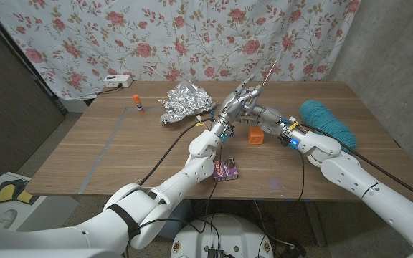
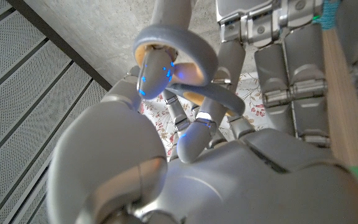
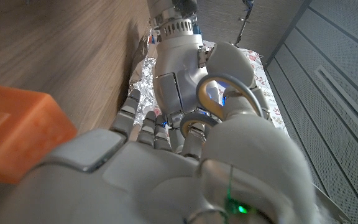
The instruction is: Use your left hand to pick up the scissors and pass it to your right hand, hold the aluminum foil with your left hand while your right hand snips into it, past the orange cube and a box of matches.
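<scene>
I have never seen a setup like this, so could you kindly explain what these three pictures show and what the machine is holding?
This is a two-armed robot standing at a wooden table. The wide picture comes from a camera on its head; the other two come from cameras on each wrist, looking along the palm of that hand. The left hand and right hand meet above the table, both around the scissors, whose grey loop handles show close up in the wrist views. On the table lie crumpled foil, an orange cube, a small matchbox, teal yarn and a glue stick.
</scene>
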`<state>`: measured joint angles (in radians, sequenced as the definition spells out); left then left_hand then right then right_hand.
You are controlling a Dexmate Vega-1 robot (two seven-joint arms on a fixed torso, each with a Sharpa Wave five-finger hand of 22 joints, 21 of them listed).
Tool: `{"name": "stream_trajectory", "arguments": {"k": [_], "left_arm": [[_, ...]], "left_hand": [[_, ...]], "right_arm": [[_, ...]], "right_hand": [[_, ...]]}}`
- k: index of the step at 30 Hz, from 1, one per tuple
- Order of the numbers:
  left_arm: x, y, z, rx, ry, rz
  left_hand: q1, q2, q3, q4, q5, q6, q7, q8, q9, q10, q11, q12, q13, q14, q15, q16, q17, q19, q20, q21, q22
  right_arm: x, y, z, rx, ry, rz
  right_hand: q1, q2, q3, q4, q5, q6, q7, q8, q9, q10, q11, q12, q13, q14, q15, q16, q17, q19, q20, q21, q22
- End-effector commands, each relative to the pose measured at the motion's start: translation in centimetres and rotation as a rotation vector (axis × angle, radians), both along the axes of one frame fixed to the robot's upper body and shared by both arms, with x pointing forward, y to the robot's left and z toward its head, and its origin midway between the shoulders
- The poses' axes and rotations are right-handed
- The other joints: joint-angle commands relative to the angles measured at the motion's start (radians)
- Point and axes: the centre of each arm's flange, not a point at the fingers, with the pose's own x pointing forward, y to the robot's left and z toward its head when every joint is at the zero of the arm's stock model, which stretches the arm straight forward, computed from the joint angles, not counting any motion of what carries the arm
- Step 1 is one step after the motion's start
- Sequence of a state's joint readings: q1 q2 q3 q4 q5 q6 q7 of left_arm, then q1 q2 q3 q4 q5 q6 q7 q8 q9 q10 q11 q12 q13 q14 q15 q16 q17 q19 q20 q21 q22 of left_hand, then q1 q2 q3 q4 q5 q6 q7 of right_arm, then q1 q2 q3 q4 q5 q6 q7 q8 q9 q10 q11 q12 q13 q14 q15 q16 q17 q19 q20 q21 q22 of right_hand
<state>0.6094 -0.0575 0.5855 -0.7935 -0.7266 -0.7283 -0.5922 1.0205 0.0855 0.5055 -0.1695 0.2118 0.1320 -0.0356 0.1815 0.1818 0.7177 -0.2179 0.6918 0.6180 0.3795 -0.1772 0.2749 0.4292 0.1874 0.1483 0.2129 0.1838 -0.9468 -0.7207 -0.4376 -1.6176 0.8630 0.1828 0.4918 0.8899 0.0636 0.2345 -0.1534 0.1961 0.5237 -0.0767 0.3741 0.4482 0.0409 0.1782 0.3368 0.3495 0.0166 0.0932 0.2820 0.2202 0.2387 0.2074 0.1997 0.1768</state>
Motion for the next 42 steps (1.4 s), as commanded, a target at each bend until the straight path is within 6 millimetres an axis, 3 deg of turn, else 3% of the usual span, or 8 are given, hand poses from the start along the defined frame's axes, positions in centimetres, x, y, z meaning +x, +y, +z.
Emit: {"name": "stream_trajectory", "arguments": {"k": [1,6,8,19,26,39,40,42], "left_arm": [[0.1,0.7,0.2,-0.002,-0.013,0.034],[0.0,0.8,0.0,0.000,-0.012,0.038],[0.0,0.9,-0.1,-0.001,-0.012,0.038],[-0.2,1.2,-0.1,-0.005,-0.018,0.040],[-0.3,1.6,-0.2,-0.011,-0.017,0.047],[-0.3,2.2,-0.7,-0.018,-0.007,0.051],[-0.4,2.2,-0.7,-0.019,-0.007,0.053],[-0.4,2.4,-0.7,-0.019,-0.009,0.057]], "left_hand": [[0.024,0.024,-0.009,0.000,0.001,0.006,-0.004,0.003,0.003,0.006,-0.006,0.003,0.004,-0.007,-0.008,0.006,0.006,0.004,0.001,0.004,0.005],[0.026,0.025,-0.011,-0.001,0.001,0.004,-0.006,0.002,0.003,0.004,-0.006,0.002,0.003,-0.008,-0.008,0.007,0.007,0.004,0.002,0.004,0.005],[0.027,0.025,-0.012,-0.001,0.000,0.004,-0.006,0.002,0.003,0.004,-0.006,0.002,0.003,-0.008,-0.008,0.007,0.008,0.004,0.002,0.004,0.005],[0.031,0.026,-0.016,-0.001,0.000,0.004,-0.006,0.002,0.003,0.004,-0.006,0.003,0.003,-0.010,-0.006,0.007,0.009,0.004,0.002,0.004,0.005],[0.033,0.028,-0.018,0.000,0.000,0.003,-0.006,0.002,0.003,0.005,-0.007,0.004,0.003,-0.009,-0.006,0.006,0.008,0.004,0.003,0.004,0.005],[0.035,0.027,-0.020,0.000,0.000,0.003,-0.008,0.003,0.003,0.004,-0.007,0.004,0.002,-0.008,-0.007,0.005,0.007,0.004,0.002,0.004,0.005],[0.035,0.027,-0.021,-0.001,0.000,0.003,-0.008,0.002,0.003,0.005,-0.007,0.004,0.003,-0.007,-0.007,0.005,0.007,0.004,0.002,0.004,0.005],[0.036,0.028,-0.021,0.000,0.000,0.003,-0.008,0.003,0.003,0.004,-0.007,0.004,0.002,-0.008,-0.008,0.005,0.007,0.004,0.002,0.004,0.005]], "right_arm": [[-0.4,-0.3,-0.1,-0.022,0.006,-0.005],[-0.4,-0.3,-0.2,-0.020,0.010,-0.014],[-0.4,-0.3,-0.2,-0.013,0.014,-0.018],[-0.5,-0.3,-0.5,0.008,0.022,-0.012],[-0.8,-0.6,-0.9,0.007,0.032,-0.008],[-1.2,-0.6,-0.5,-0.078,0.023,-0.005],[-1.2,-0.6,-0.5,-0.089,0.024,-0.005],[-1.3,-0.5,-0.3,-0.115,0.023,-0.010]], "right_hand": [[0.013,-0.003,-0.001,-0.003,0.006,-0.008,-0.001,0.024,0.033,0.189,-0.142,0.011,0.002,0.021,0.000,0.012,0.005,0.015,0.003,0.003,0.000],[0.021,0.003,-0.005,0.004,0.006,-0.040,-0.001,0.107,0.137,0.336,-0.202,0.048,0.021,0.098,-0.061,0.060,0.024,0.062,-0.013,0.015,0.002],[0.025,0.009,-0.007,0.005,0.006,-0.051,-0.001,0.147,0.180,0.403,-0.225,0.078,0.046,0.159,-0.095,0.094,0.039,0.120,-0.032,0.032,0.004],[0.060,0.033,-0.026,0.003,0.006,-0.067,-0.011,0.261,0.306,0.432,-0.263,0.223,0.217,0.364,-0.228,0.259,0.202,0.308,-0.106,0.115,0.035],[0.067,0.023,-0.068,0.007,0.004,-0.052,-0.002,0.331,0.388,0.429,-0.263,0.402,0.422,0.442,-0.247,0.435,0.433,0.389,-0.128,0.218,0.093],[0.065,0.004,-0.093,0.009,-0.007,-0.006,-0.011,0.440,0.506,0.487,-0.284,0.578,0.606,0.581,-0.279,0.545,0.574,0.494,-0.165,0.349,0.163],[0.066,0.002,-0.095,0.008,-0.009,-0.007,-0.015,0.452,0.520,0.491,-0.289,0.594,0.624,0.593,-0.282,0.554,0.588,0.513,-0.175,0.367,0.172],[0.063,-0.003,-0.102,0.011,-0.014,0.023,-0.028,0.512,0.582,0.515,-0.297,0.659,0.698,0.647,-0.295,0.580,0.636,0.522,-0.184,0.418,0.211]]}}
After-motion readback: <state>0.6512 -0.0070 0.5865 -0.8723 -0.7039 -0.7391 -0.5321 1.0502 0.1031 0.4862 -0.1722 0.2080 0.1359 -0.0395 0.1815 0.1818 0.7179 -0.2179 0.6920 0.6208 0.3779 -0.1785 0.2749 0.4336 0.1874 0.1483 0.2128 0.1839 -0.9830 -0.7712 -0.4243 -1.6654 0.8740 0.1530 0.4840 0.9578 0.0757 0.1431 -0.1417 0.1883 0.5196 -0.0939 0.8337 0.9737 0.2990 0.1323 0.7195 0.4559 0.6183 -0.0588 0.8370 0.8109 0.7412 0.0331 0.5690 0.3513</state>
